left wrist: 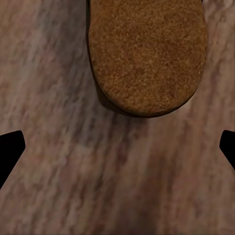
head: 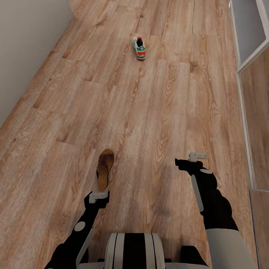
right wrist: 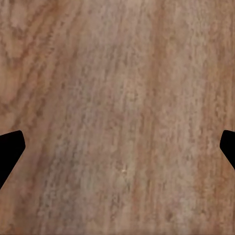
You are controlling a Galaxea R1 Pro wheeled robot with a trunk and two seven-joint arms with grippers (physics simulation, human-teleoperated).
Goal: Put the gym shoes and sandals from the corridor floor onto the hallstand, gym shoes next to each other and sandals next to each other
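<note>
Just ahead of the left gripper, whose fingers are spread wide and empty, lies one sandal on the corridor floor, with a gym shoe far beyond, while the right gripper hangs equally open over bare planks.

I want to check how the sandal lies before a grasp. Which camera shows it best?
The head view: the whole sandal shows there, lying lengthwise on the corridor floor just ahead of the left gripper. The left wrist view gives a close look at just one rounded end of its tan footbed. The right wrist view looks at floor planks.
</note>
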